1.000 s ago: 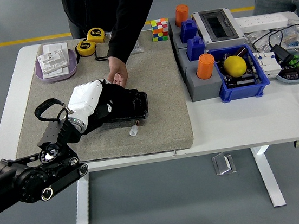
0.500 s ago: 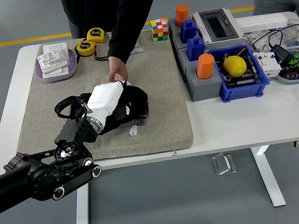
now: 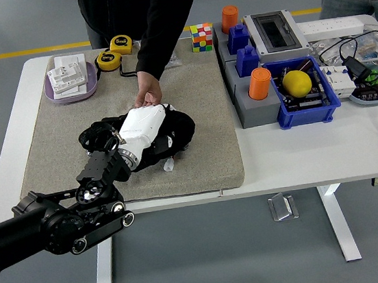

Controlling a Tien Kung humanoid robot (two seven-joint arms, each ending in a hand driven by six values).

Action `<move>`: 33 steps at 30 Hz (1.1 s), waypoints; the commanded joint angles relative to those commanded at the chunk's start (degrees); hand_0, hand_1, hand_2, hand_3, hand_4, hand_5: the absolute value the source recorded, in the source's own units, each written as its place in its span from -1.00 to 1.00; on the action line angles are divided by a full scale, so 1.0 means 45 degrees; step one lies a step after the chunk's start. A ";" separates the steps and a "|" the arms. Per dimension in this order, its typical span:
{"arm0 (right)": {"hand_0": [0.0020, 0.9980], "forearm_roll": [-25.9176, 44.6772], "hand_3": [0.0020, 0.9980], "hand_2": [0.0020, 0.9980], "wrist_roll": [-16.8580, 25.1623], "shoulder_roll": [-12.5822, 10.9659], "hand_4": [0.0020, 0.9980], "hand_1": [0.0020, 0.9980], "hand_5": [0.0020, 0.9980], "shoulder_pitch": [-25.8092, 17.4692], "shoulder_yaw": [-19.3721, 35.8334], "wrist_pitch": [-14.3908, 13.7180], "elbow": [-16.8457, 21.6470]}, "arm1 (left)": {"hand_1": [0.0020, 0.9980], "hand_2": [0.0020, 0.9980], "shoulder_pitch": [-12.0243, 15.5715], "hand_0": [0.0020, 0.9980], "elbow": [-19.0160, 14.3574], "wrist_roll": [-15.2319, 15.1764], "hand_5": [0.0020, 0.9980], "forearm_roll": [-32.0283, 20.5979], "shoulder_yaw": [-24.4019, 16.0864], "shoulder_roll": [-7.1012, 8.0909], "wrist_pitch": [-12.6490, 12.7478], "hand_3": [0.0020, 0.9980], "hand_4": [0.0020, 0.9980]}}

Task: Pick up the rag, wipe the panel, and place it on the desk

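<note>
My left hand [image 3: 147, 128], with its white back up, presses down on the black rag [image 3: 178, 130] in the middle of the tan mat [image 3: 200, 92]. The fingers are curled into the rag and mostly hidden by it. The rag is bunched up and covers the dark panel under it, so I see almost nothing of the panel. A person in a black sleeve stands at the far side; the person's hand [image 3: 147, 95] rests at the far edge of the rag and panel, just beyond my hand.
A small clear object [image 3: 169, 164] lies on the mat just in front of the rag. Two yellow tape measures [image 3: 108, 59] and a purple tray [image 3: 70, 80] sit at the back left. A Rubik's cube [image 3: 202, 37] and blue bins holding a yellow ball [image 3: 297, 83] stand to the right.
My left hand has slid to the right across the panel, dragging the rag with it. The rag now bunches over the panel's right end. The person's hand has stayed in place.
</note>
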 joint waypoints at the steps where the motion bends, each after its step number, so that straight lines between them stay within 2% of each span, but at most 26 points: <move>1: 0.52 -0.0011 0.21 0.41 0.0005 0.0006 1.00 0.17 0.10 0.0003 0.0023 -0.0005 -0.0001 | -0.76 0.02 0.0006 -0.61 -0.0001 0.0010 -1.00 0.0005 -0.0015 0.0021 -0.0010 0.00 -0.46; 9: 0.53 -0.0074 0.21 0.41 -0.0016 0.0046 1.00 0.17 0.10 -0.0051 0.0141 0.0021 -0.0080 | -0.76 0.02 0.0190 -0.62 -0.0016 0.0059 -1.00 0.0194 -0.0378 0.0409 -0.0074 0.00 -0.46; 33: 0.53 -0.0201 0.21 0.41 0.0027 0.0245 1.00 0.17 0.10 -0.0203 0.0582 -0.0018 -0.0145 | -0.76 0.02 0.1099 -0.62 0.0205 0.0019 -1.00 0.0611 -0.1691 0.1986 -0.0206 0.00 -0.46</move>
